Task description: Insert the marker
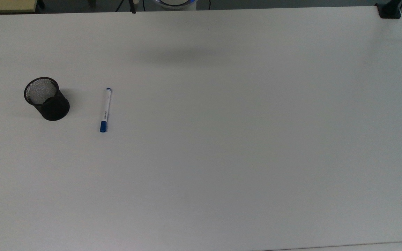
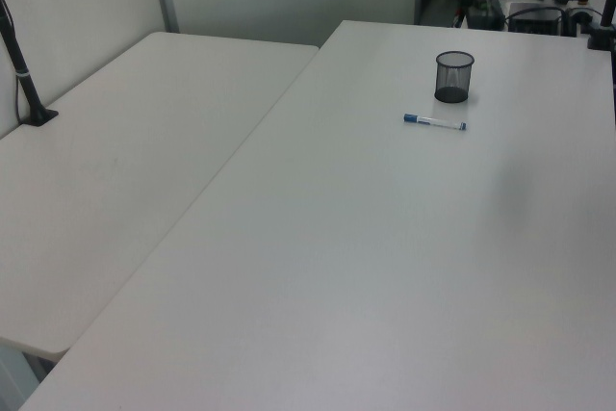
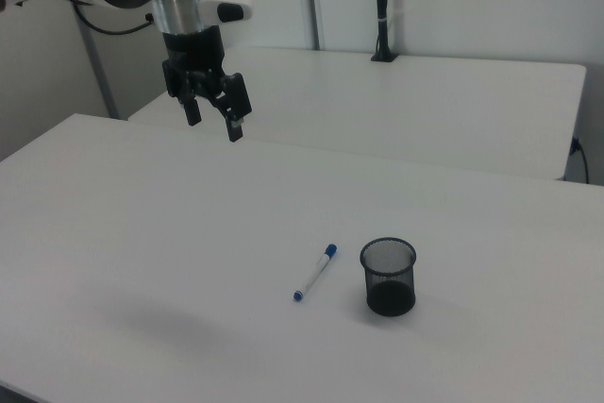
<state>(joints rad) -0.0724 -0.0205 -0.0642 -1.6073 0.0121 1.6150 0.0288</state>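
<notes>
Up above the white counter (image 3: 142, 224), the robot's hand (image 3: 214, 124) hangs with fingers spread, holding nothing, well apart from the marker (image 3: 314, 273), which lies flat just beside the upright black mesh cup (image 3: 388, 277).

Marker (image 1: 105, 110): slim white barrel, blue cap, small blue end tip, dark print. Capped, lying flat on the white table (image 1: 239, 139), just beside the upright black mesh cup (image 1: 46, 99), not touching.
</notes>
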